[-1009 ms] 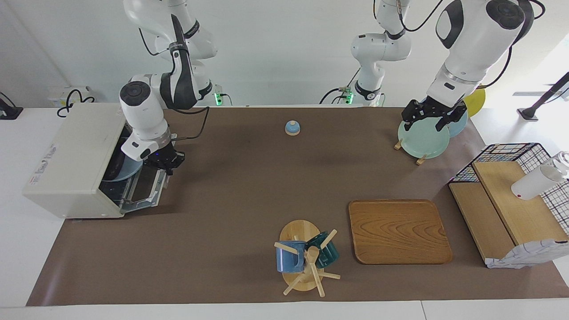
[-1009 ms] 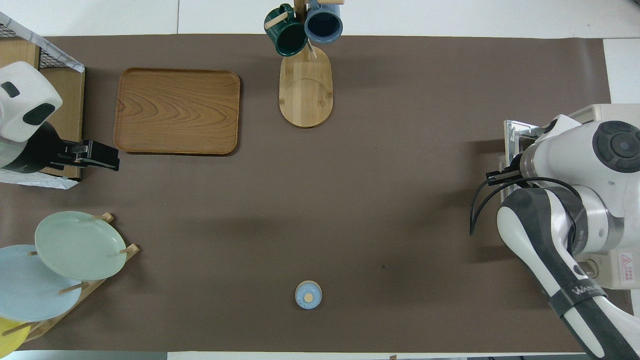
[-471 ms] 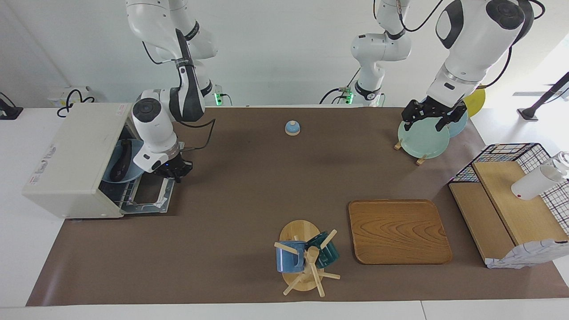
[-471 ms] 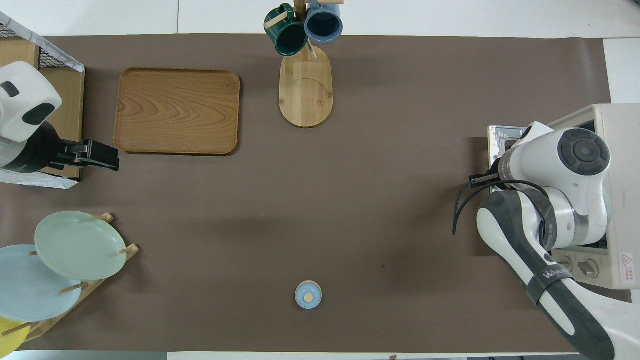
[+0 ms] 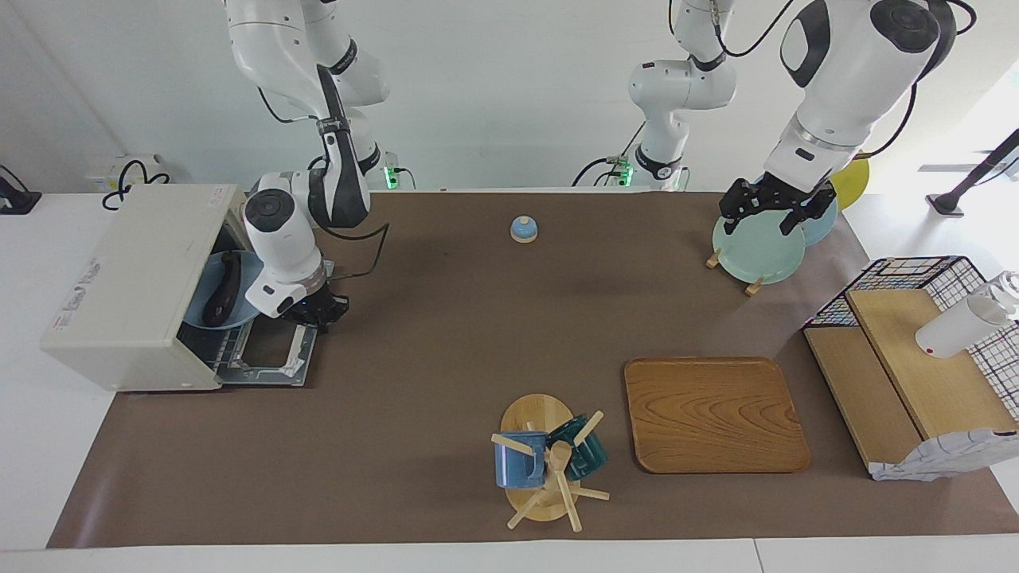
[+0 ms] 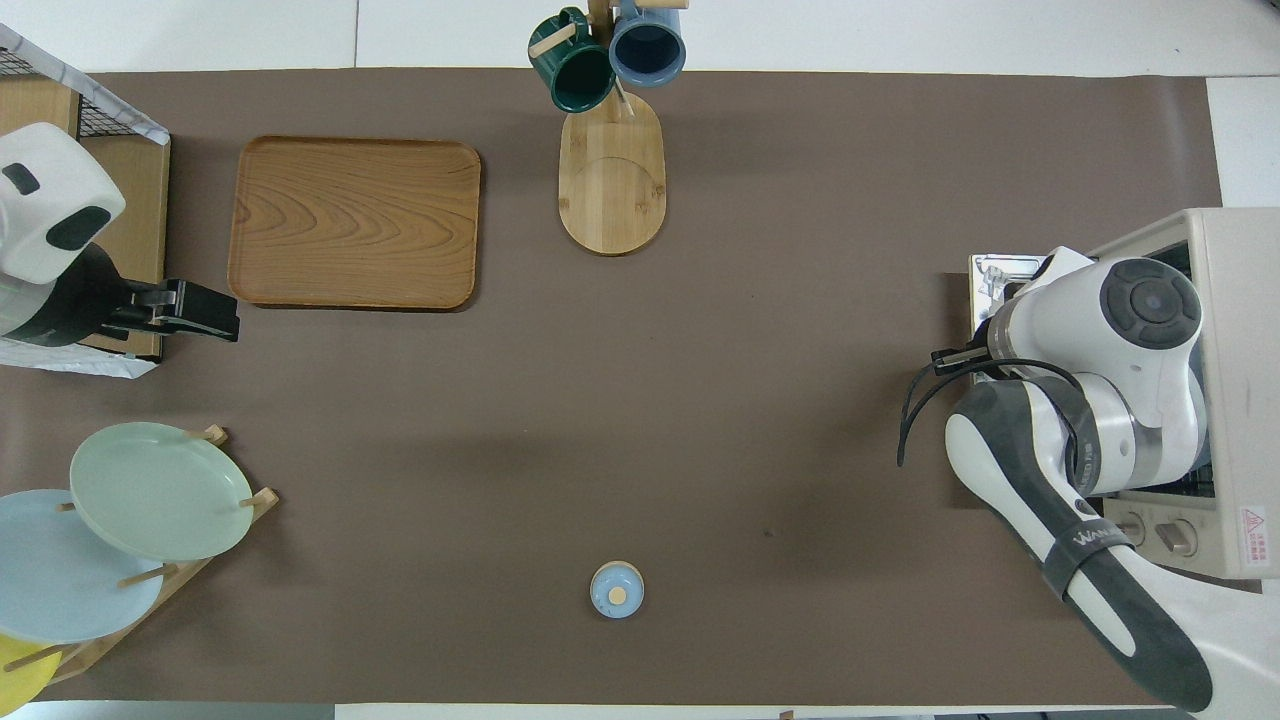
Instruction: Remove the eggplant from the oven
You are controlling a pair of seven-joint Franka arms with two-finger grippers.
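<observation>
The cream-white oven stands at the right arm's end of the table, its door folded down flat. Inside, the dark eggplant lies on a light blue plate on the wire rack. My right gripper is low at the door's outer edge, near its middle, apart from the eggplant. In the overhead view the right arm covers the oven's mouth and the eggplant is hidden. My left gripper waits open and empty over the plate rack.
A plate rack with a green plate stands at the left arm's end. A wire basket with wooden shelves, a wooden tray, a mug tree with two mugs and a small blue bell are on the brown mat.
The oven door has swung from half open down to flat as my right gripper moved with its edge away from the oven. The eggplant and plate came more fully into sight. The left arm has not moved.
</observation>
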